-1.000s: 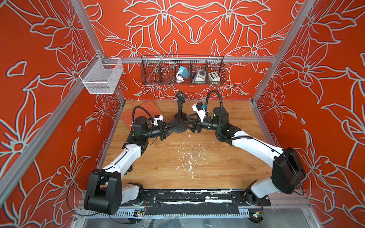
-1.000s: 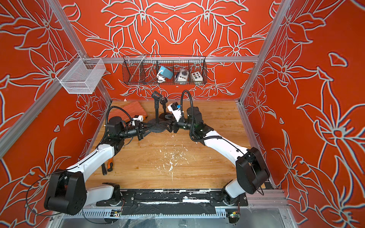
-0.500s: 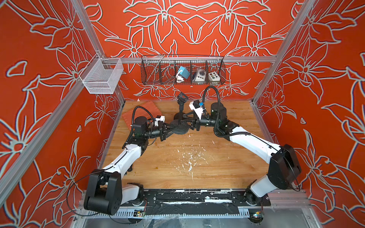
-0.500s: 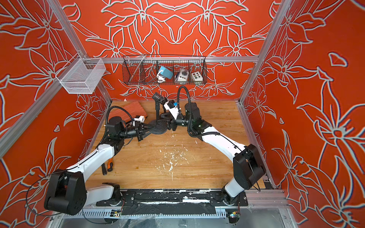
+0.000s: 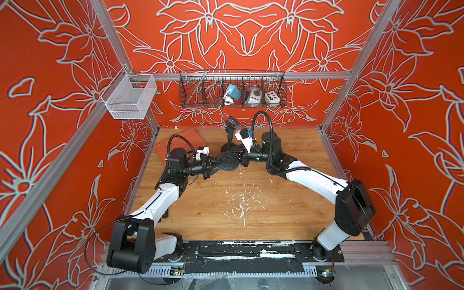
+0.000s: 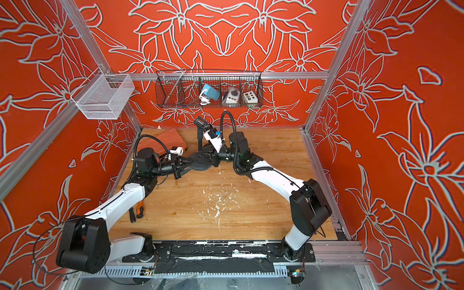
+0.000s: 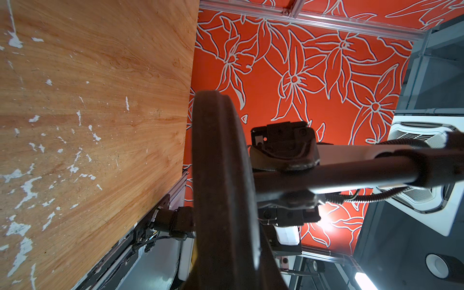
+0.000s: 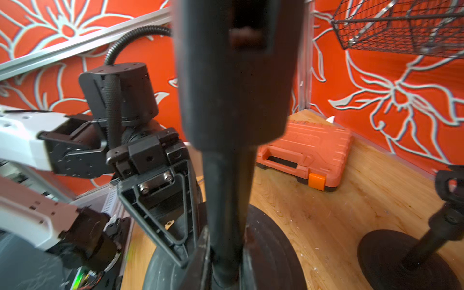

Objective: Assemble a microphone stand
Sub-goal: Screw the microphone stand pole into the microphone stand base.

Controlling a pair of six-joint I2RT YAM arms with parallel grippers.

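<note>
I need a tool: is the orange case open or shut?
Shut. The orange case lies flat on the table, lid closed onto its bottom half, latch down across the seam.

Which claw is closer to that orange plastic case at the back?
Left. The left gripper grips the black round base near the orange plastic case; the right gripper is across that base, farther off.

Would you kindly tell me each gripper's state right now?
Left gripper: closed on the round base.
Right gripper: closed on the stand pole.

Robot lab cell, aluminium frame [image 5: 313, 75], red flower-print walls [image 5: 251, 30], wooden tabletop [image 5: 251, 213]
</note>
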